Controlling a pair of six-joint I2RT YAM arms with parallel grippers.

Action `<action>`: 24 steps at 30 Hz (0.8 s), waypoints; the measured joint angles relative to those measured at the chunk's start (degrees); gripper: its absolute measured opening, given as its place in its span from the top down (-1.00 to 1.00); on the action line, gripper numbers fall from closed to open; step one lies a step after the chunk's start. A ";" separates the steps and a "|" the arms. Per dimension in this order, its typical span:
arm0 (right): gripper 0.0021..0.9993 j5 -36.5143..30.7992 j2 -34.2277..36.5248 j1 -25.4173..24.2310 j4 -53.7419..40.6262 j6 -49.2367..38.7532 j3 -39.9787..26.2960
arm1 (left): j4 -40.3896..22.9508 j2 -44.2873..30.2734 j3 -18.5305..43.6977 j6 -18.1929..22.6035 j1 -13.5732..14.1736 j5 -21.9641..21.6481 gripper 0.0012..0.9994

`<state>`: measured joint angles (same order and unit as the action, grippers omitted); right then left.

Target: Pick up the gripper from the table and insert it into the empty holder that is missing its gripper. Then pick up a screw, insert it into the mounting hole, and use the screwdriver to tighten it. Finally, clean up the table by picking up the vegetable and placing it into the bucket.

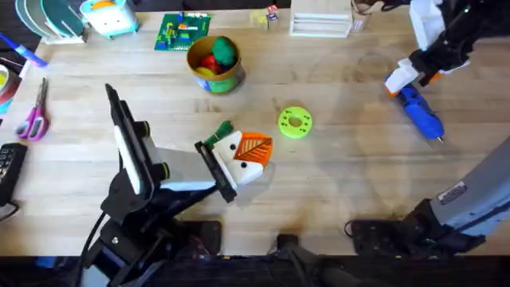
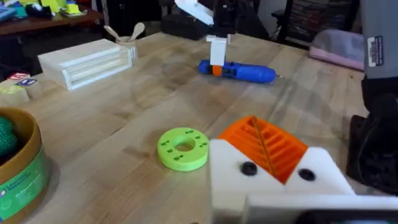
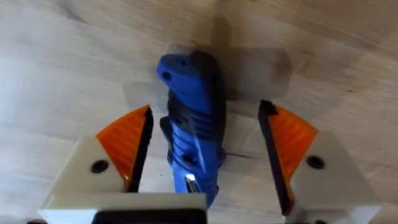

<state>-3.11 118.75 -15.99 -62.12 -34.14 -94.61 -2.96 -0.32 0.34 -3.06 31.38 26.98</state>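
Note:
The blue screwdriver [image 1: 422, 115] [image 2: 242, 71] [image 3: 193, 124] lies on the table at the far right. My right gripper [image 1: 408, 78] [image 2: 216, 53] [image 3: 205, 155] is open, one orange pad on each side of the screwdriver's rear end, apart from it. My left gripper [image 1: 243, 153] [image 2: 266, 149] is shut at the table's middle, orange pads pressed together with nothing seen between them. The dark-green vegetable [image 1: 221, 131] lies just beyond it, partly hidden. The yellow bucket [image 1: 217, 80] [image 2: 18, 180] stands farther back with red and green toys inside. The loose gripper part, holder and screws are out of view.
A lime-green disc [image 1: 295, 122] [image 2: 182, 148] lies right of my left gripper. Purple scissors [image 1: 33, 119] lie at the left edge. A white slotted box [image 1: 319, 24] [image 2: 87, 62] and a green board [image 1: 183, 32] sit along the back.

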 joint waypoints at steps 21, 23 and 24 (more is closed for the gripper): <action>0.12 -0.74 2.78 -0.39 -1.33 -0.62 -0.28 | 0.00 0.00 0.02 -0.01 0.00 -0.02 0.97; 0.38 -0.69 2.84 -0.37 -2.20 -0.66 -0.37 | 0.00 0.02 0.00 -0.01 0.00 -0.03 0.97; 0.58 -0.66 2.87 -0.37 -2.75 -0.79 -0.37 | 0.00 0.02 0.00 -0.01 0.00 -0.02 0.97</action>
<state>-3.77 121.62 -16.36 -64.87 -34.93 -94.98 -2.96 -0.30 0.34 -3.07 31.38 26.96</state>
